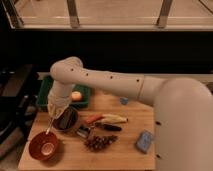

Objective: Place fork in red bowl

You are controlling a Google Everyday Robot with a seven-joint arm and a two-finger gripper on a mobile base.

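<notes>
Above the red bowl (pixel 44 146), the claw (pixel 55 112) grips the fork (pixel 50 125), tines hanging toward it.

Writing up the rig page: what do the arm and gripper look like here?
The arm is a thick, smooth tube in cream-white with rounded joints and a row of small dark dots along the forearm. No loose cables or printed markings show. The gripper at its lower end, above the red bowl, is the same pale colour; finer detail cannot be made out.
</notes>
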